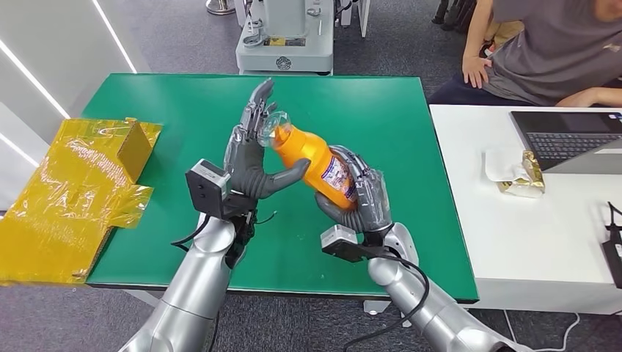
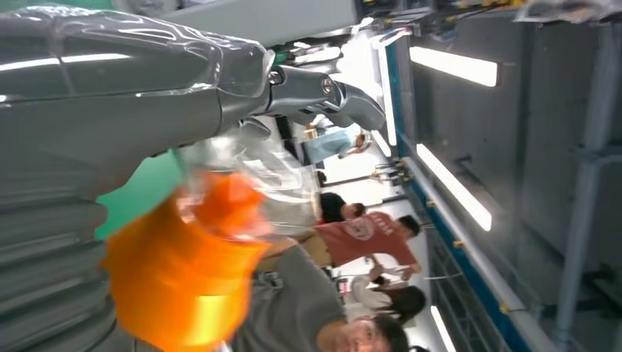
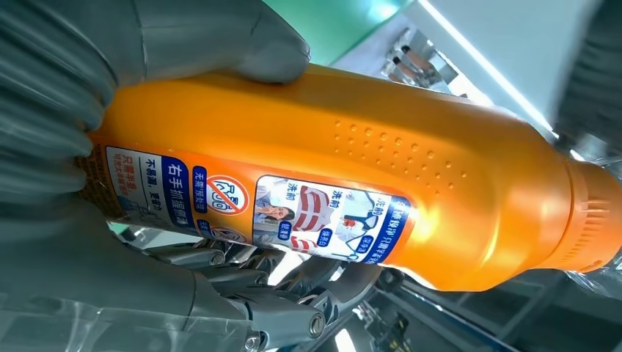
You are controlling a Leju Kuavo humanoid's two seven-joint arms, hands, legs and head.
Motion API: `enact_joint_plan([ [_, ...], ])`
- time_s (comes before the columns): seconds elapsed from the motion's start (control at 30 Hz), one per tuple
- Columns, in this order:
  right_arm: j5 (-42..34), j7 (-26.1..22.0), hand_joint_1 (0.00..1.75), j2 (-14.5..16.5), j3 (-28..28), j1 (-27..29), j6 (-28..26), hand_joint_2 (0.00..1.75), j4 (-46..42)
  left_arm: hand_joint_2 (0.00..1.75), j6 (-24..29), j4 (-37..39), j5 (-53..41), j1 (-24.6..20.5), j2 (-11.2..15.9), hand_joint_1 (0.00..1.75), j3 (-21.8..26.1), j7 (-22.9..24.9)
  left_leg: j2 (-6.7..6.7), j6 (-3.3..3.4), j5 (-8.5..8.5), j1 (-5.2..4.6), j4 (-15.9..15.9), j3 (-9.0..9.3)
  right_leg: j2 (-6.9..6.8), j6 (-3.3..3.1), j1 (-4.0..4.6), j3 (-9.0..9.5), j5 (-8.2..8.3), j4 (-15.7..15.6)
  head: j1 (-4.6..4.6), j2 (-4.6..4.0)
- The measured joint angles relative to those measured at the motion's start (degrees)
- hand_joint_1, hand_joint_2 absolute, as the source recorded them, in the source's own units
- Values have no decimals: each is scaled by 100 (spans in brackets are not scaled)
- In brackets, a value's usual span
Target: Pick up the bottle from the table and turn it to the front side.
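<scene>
Bottle [image 1: 317, 163] is off the bench [image 1: 183, 103], tilted between both hands: right hand [image 1: 359, 196] wraps its labelled lower body, left hand [image 1: 253, 158] thumb under the shoulder, fingers spread by the clear cap. Smooth rigid plastic, probably slick; you'd grip the body, not the cap.

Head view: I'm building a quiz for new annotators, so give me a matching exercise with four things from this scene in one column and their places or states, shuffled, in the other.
Things:
1. bottle
2. yellow wrapping
3. laptop
4. left hand

Places or states:
A. on the white table beside the green one
B. draped over the green table's left edge
C. tilted above the green table, its lower end gripped by the right hand
D. fingers up, beside the bottle's clear cap

Pairs: 1-C, 2-B, 3-A, 4-D
</scene>
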Motion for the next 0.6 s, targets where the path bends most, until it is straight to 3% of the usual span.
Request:
enact_joint_plan([
  [0.17, 103, 1, 175, 6, 20, 21, 8, 175, 276, 175, 417, -535, -259, 142, 86, 0, -52, -30, 0, 0, 0, 0, 0, 0, -1, 0, 0, 0, 0, -1, 1, 0],
  [0.33, -1, 2, 175, 4, 64, 88, -13, 175, 435, 175, 476, -1093, -400, 305, 219, 0, -216, 86, 0, 0, 0, 0, 0, 0, 1, 0, 0, -1, 0, -1, 1, 0],
  [0.6, 397, 1, 175, 8, -34, 133, -22, 175, 326, 175, 584, -1246, -343, 401, 353, 0, -399, 211, 1, 0, 0, 0, 0, 0, 1, 0, 0, -1, 0, -1, 1, 0],
])
